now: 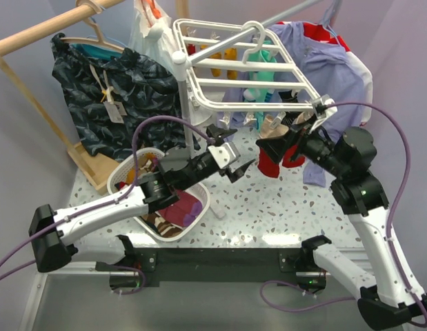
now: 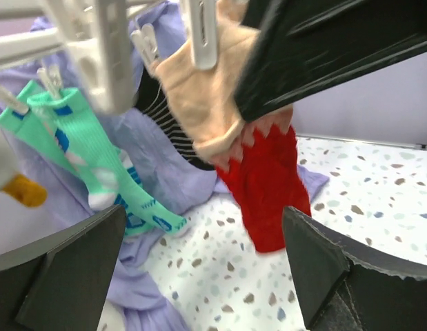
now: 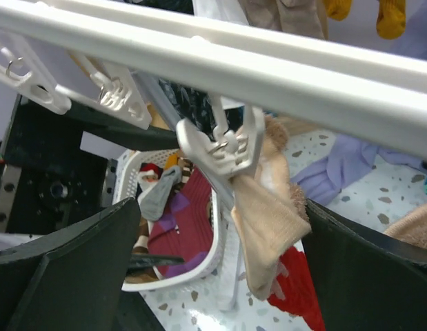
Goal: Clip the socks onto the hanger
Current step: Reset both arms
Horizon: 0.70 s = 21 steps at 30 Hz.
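A red sock (image 1: 271, 163) with a tan cuff hangs from a clip on the near edge of the white grid hanger (image 1: 220, 65). In the left wrist view the sock (image 2: 267, 186) hangs straight ahead, cuff in a white clip (image 2: 203, 34). My left gripper (image 2: 206, 269) is open and empty, a little short of the sock; it also shows in the top view (image 1: 235, 164). My right gripper (image 3: 220, 269) is open under the hanger bar (image 3: 282, 72). The clipped cuff (image 3: 268, 221) hangs between its fingers, close to the right one. I cannot make out a second red sock.
Teal socks (image 2: 89, 158) hang from the hanger, in front of lilac cloth, to the left of the red sock. A white laundry basket (image 1: 123, 174) with clothes stands under my left arm. A dark garment (image 1: 116, 96) hangs on a wooden rack at the back left.
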Tool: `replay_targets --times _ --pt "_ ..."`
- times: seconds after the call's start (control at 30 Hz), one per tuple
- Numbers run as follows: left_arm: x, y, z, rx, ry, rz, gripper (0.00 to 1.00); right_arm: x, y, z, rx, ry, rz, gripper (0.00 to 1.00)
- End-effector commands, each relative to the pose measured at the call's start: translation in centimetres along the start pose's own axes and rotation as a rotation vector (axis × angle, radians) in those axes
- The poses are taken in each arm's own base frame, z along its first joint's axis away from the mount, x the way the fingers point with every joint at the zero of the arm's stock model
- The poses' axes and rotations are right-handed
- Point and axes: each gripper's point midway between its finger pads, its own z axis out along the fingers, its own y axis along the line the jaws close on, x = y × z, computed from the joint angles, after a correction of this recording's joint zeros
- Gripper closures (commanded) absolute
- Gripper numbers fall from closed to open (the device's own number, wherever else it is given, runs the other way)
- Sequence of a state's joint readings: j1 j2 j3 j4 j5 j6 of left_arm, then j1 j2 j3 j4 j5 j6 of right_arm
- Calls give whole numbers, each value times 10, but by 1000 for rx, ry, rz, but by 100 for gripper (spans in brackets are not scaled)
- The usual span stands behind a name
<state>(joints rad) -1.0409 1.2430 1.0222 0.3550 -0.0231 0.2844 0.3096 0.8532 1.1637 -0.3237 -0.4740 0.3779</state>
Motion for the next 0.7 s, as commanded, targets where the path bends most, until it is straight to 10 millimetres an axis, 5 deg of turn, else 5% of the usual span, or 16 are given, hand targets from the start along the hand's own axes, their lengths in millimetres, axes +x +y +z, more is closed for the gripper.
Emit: replay_targets --times 0.0,0.23,0.37,0.57,0.67 --pt "-19 5 -34 -21 14 -143 0 -9 8 -33 46 -4 -127 1" --pt "3 -22 -99 64 235 -359 0 -9 -6 -85 231 -55 -245 2" --pt "14 -20 -142 -2 330 -492 0 -5 -20 -124 374 -114 -294 2" --pt "23 21 -222 -279 361 -572 0 15 -44 -167 540 -177 -333 1" --pt "21 36 -237 -367 312 -595 0 14 -39 -171 516 -230 -342 1"
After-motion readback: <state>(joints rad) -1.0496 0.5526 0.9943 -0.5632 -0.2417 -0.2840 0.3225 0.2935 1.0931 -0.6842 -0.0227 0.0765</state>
